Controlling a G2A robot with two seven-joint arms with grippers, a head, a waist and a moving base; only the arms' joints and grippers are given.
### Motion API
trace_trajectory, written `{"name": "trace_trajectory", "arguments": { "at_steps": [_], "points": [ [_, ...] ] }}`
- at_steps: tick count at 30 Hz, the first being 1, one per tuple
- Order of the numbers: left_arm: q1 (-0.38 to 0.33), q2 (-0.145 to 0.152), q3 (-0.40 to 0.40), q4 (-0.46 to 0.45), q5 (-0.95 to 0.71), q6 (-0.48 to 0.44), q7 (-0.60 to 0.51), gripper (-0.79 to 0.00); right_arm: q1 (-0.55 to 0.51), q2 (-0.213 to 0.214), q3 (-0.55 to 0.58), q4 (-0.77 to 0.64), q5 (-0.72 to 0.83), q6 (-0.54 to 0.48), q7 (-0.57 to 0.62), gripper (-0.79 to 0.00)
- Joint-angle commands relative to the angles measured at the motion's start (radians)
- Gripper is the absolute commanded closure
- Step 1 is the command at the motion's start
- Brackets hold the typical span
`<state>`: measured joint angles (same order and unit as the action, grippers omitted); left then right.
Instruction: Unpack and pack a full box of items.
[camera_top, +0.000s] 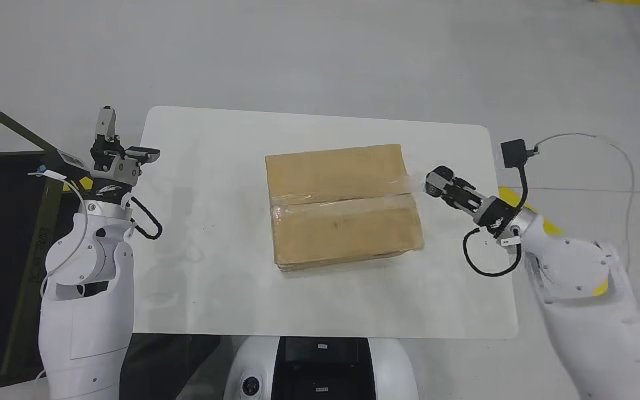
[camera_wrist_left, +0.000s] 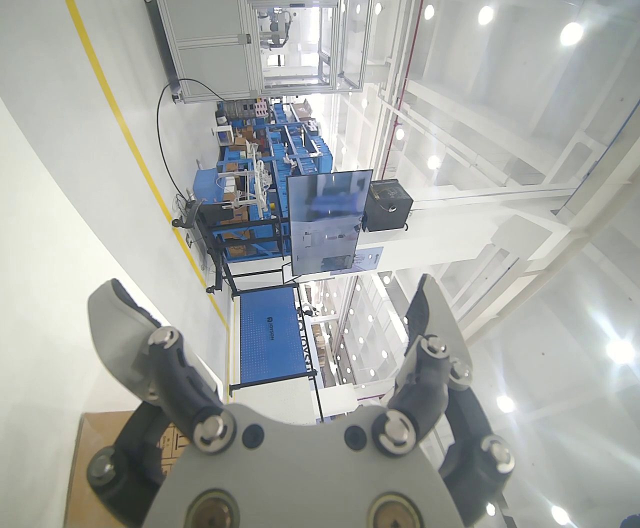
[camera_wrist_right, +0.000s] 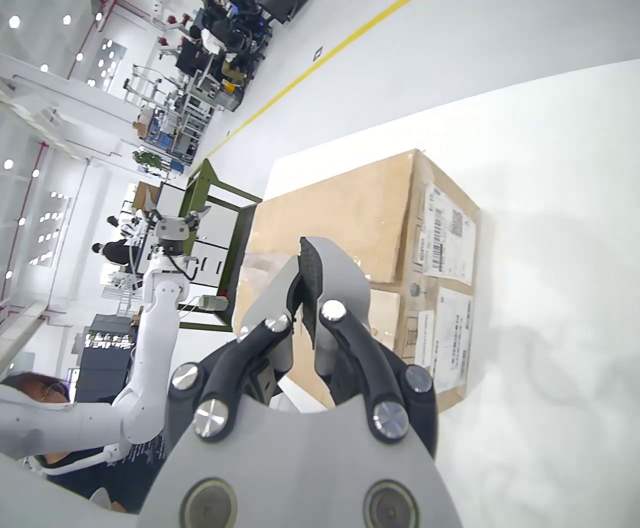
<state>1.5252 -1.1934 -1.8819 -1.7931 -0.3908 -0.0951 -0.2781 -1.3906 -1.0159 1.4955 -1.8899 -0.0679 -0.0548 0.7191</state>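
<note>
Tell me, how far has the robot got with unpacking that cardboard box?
Barely begun. Done: the tape is partly peeled; the cardboard box sits closed on the table, clear tape across its flaps. In hand: the right gripper, shut, is at the box's taped end; the left gripper is open, away near the table's edge. Left: opening, unpacking, repacking.

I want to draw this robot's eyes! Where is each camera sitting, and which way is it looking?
Top view: up on the robot, looking down at the table, the box, the left hand and the right hand.
Left wrist view: on the left arm, facing out into the hall; the open left hand shows.
Right wrist view: on the right arm, facing the box; the shut right hand shows.
Shared: all three show the box; the right wrist view also catches the left hand.
</note>
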Motion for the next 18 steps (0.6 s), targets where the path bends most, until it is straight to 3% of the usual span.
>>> {"name": "trace_trajectory", "arguments": {
  "at_steps": [1, 18],
  "points": [
    [0.0, 0.0, 0.0, 0.0, 0.0, 0.0, 0.0, -0.785, 0.0, 0.002, 0.0, -0.003, -0.026, 0.021, 0.01, 0.0],
    [0.0, 0.0, 0.0, 0.0, 0.0, 0.0, 0.0, -0.785, 0.072, 0.002, -0.074, 0.08, -0.148, 0.09, 0.048, 0.0]
  ]
}}
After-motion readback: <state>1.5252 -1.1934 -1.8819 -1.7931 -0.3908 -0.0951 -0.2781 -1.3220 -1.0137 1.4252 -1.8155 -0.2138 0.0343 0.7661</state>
